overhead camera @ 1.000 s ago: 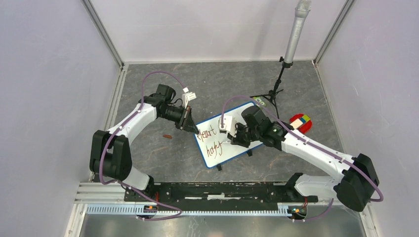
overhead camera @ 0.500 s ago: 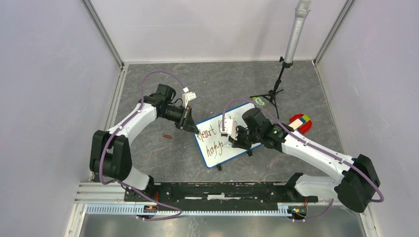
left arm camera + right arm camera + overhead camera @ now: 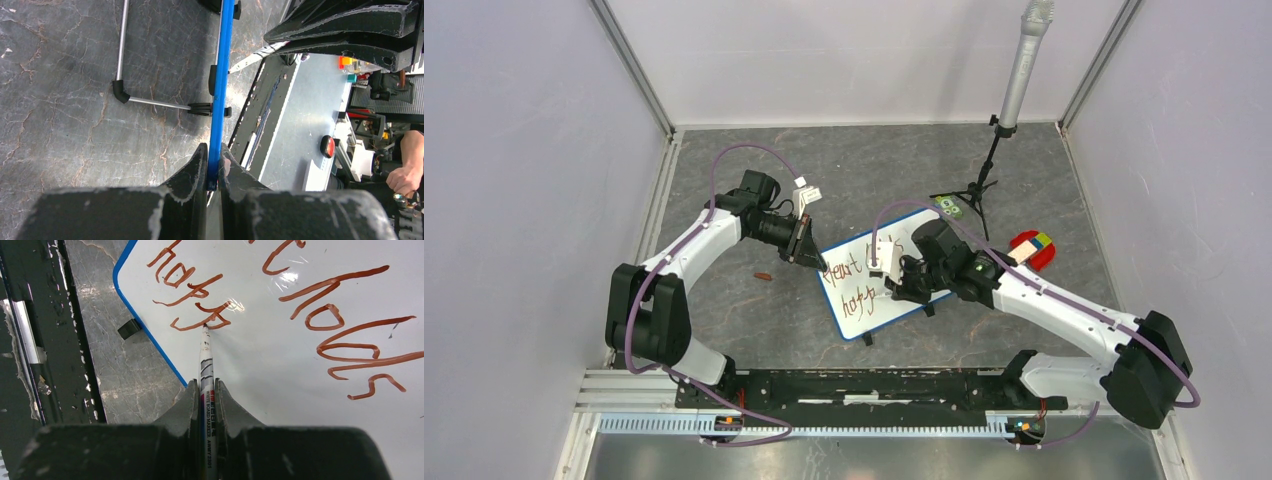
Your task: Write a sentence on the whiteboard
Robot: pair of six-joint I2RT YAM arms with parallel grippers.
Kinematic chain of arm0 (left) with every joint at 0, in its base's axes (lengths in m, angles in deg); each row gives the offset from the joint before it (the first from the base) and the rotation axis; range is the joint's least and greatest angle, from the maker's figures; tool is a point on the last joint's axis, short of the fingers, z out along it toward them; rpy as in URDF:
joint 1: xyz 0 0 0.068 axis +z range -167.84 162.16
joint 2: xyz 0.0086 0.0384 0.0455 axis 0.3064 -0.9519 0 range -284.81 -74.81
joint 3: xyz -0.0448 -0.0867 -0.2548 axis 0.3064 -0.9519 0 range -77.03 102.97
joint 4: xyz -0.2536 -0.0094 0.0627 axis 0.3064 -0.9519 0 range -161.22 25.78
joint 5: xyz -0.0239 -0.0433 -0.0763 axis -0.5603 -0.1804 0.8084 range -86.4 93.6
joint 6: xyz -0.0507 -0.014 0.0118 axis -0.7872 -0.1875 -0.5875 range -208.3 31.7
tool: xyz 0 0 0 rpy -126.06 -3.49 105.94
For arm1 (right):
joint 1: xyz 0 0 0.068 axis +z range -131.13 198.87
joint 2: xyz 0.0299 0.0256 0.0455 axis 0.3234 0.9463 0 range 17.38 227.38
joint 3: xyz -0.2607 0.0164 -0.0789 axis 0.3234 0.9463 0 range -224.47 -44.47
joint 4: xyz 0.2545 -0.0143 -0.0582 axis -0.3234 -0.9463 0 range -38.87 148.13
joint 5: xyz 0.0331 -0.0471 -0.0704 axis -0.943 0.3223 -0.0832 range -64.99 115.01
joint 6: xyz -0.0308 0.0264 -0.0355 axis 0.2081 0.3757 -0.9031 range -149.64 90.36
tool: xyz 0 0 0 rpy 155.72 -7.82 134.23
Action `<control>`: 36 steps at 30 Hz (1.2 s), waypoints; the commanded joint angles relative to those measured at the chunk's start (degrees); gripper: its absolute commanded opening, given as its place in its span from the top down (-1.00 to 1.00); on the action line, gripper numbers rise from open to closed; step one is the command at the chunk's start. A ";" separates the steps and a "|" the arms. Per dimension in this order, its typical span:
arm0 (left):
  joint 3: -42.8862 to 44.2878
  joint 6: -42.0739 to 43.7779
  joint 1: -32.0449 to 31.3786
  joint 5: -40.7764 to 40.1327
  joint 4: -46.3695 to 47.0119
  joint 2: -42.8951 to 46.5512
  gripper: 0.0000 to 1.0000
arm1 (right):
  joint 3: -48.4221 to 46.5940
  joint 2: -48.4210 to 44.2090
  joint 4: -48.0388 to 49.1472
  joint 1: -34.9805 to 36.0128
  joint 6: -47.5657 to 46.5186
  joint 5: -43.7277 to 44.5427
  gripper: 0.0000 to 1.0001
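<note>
The whiteboard (image 3: 871,316), white with a blue frame, lies tilted on the grey floor in the middle. The sentence (image 3: 848,270) is in reddish-brown marker: "Heart" above "happy" in the top view. The right wrist view shows "happy" (image 3: 192,287) and "holds" (image 3: 350,340). My left gripper (image 3: 810,259) is shut on the board's blue frame (image 3: 222,60) at its left corner, seen edge-on between the fingers (image 3: 214,152). My right gripper (image 3: 903,284) (image 3: 206,388) is shut on a whiteboard marker (image 3: 205,360). Its tip touches the board at the end of "happy".
A microphone stand (image 3: 1014,85) rises at the back right, its tripod feet (image 3: 969,195) near the board's far corner. A red object with a coloured cube (image 3: 1034,247) lies right of the board. A small brown cap (image 3: 764,276) lies to the left. Enclosure walls surround the floor.
My right gripper with the marker has shifted slightly left and toward the near side over the board's lower line. The left arm and the board have not moved.
</note>
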 commanded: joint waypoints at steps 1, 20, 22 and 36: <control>1.70 1.57 -0.09 -0.26 0.01 0.66 0.95 | -2.99 -0.05 0.99 0.21 0.18 -1.34 1.00; 1.92 1.56 -0.06 -1.58 0.01 0.28 0.95 | -3.29 -4.63 -3.57 -9.28 -1.50 -10.35 1.00; 2.00 1.52 -0.10 -1.42 0.01 0.19 0.95 | -2.72 -4.85 -2.86 -9.28 -1.38 -10.86 1.00; 2.05 1.30 -0.10 -1.40 0.00 -0.04 0.95 | -1.89 -2.20 -0.42 -8.02 -0.75 -8.62 1.00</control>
